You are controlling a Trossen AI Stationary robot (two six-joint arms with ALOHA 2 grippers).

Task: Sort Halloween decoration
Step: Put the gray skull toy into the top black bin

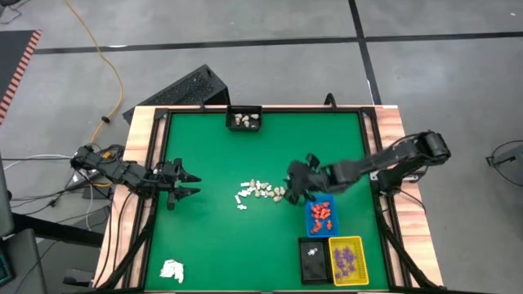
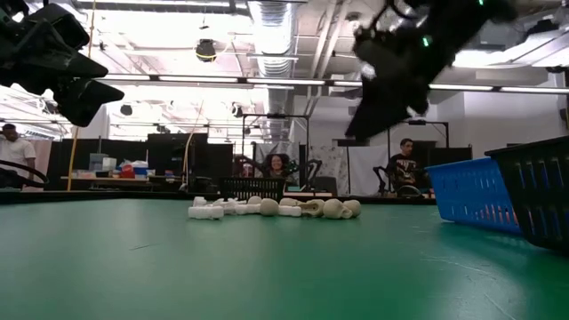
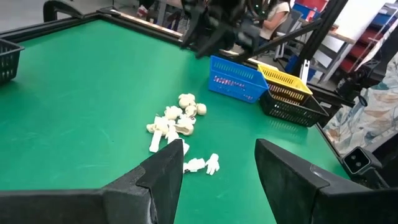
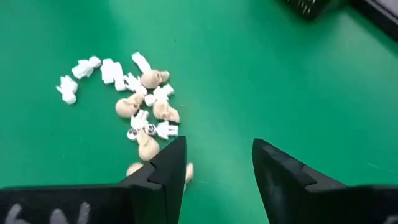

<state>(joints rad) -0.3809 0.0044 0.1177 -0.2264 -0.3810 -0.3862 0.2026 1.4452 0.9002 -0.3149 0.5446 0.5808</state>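
My right gripper (image 1: pixel 296 186), fingers apart and empty, hovers at the pile's (image 1: pixel 260 192) 3 o'clock edge; a low approach could scatter pieces.

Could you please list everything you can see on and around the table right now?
Loose figurine pieces: many, white and cream, mid-table.
Blue tray: one, holds orange-red pieces.
Yellow tray: one, holds purple pieces.
Black tray: one, beside the yellow, holds a white piece.
Far black tray: one, holds pale pieces.
White paper wad: one, near corner.
People: several, room behind.
Left gripper: open, left edge.
Right gripper: open, above the pile's right end.
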